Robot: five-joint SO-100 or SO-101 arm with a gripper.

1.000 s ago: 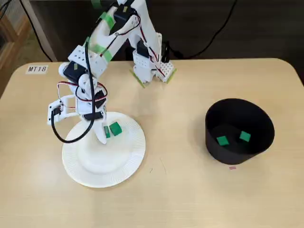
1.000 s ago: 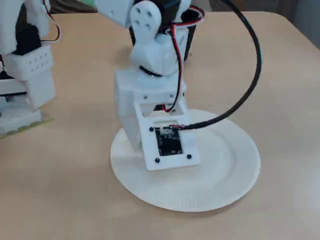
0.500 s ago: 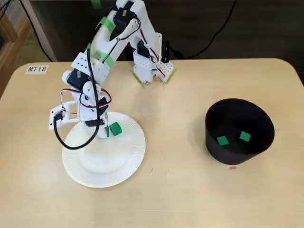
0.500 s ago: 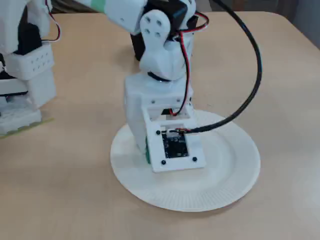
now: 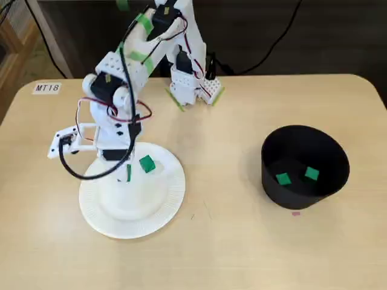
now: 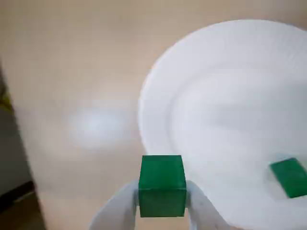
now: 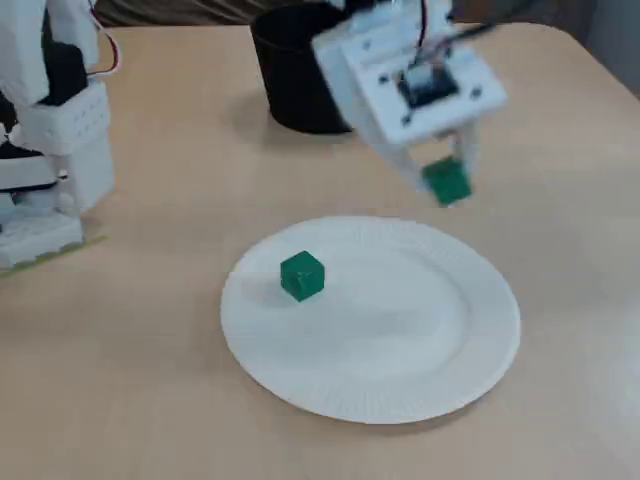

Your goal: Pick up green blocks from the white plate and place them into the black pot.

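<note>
The gripper (image 6: 162,192) squeezes one block (image 6: 162,176) by its flat sides, low in the wrist view, over the plate (image 6: 225,62) rim. It looks light and hard. The other block (image 7: 302,275) sits on the plate.

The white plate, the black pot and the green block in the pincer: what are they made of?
The white plate looks like paper: matte, with a fluted rim. The black pot is dull and thin-walled; plastic or card, I cannot tell. The green block in the pincer is opaque, evenly coloured, crisp-edged: perhaps painted wood or plastic.
</note>
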